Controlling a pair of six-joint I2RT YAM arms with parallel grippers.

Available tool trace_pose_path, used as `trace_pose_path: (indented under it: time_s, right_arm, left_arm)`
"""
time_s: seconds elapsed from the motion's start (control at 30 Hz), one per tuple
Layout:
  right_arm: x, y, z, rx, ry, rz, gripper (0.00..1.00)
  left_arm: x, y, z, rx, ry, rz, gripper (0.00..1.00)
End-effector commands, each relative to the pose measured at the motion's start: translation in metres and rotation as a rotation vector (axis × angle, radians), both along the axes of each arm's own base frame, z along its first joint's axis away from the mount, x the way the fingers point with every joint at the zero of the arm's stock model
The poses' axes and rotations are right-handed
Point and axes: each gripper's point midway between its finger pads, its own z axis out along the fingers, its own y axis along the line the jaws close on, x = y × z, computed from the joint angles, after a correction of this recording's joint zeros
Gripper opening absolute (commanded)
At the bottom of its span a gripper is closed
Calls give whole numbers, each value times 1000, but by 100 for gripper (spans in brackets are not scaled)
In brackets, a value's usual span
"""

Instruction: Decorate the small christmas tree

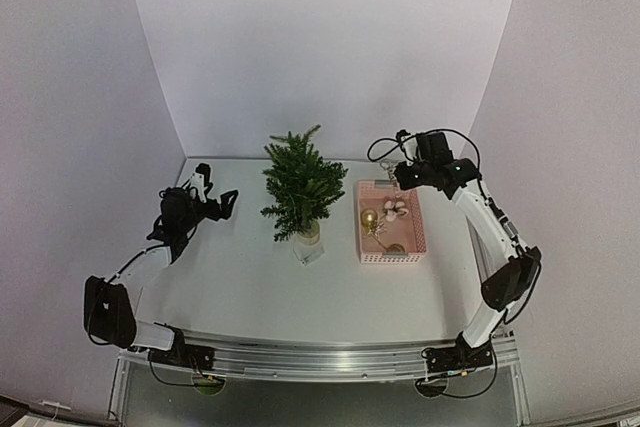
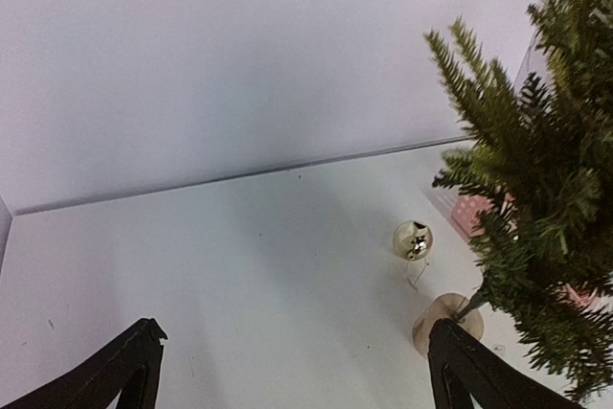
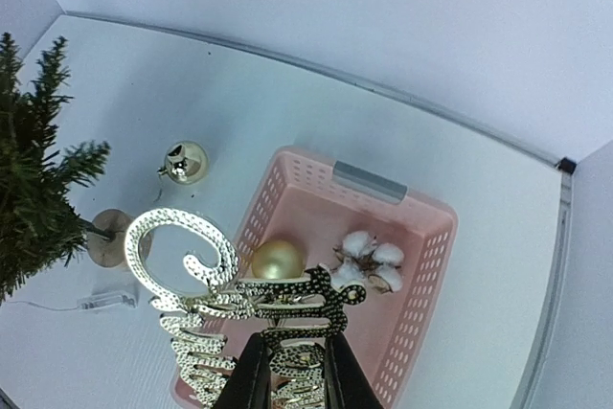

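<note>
One glittery cursive ornament (image 3: 196, 318) pinched in right pincer (image 3: 292, 352), near perforated basket (image 3: 421, 275).

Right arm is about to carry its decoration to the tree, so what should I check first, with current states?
1. Right gripper shut on glittery silver script ornament: ok.
2. Ornament above pink plastic basket, not inside: ok.
3. Small dark green christmas tree upright: ok.
4. Left gripper open, apart from tree: ok.
5. Table by tree base free of loose items: not ok, shiny gold ball lies there.
</note>
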Motion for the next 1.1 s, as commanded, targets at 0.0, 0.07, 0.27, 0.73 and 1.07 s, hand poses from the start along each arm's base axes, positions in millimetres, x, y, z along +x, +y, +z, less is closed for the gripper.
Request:
trace_pose_path:
  time_s: [0.0,0.07,0.27,0.73,1.07]
  right_arm:
    - [-27,43,79,-94,-262,206,16]
    - [-40,69,97,-124,-334,277,16]
    - [-81,137,137,-238,-543,448,16]
    - [-127,258,128,-491,-746,670,18]
    - [-118,281,121,-527,-779,651,18]
  left_arm:
    - [-20,-20,90,-70,-142,-236,96]
    - [-35,-36,109,-80,-161,-363,95]
    - [-74,-67,159,-206,-112,-674,94]
    - [-99,-106,182,-309,58,-928,95]
    - [-111,-121,163,-281,139,-1030,88]
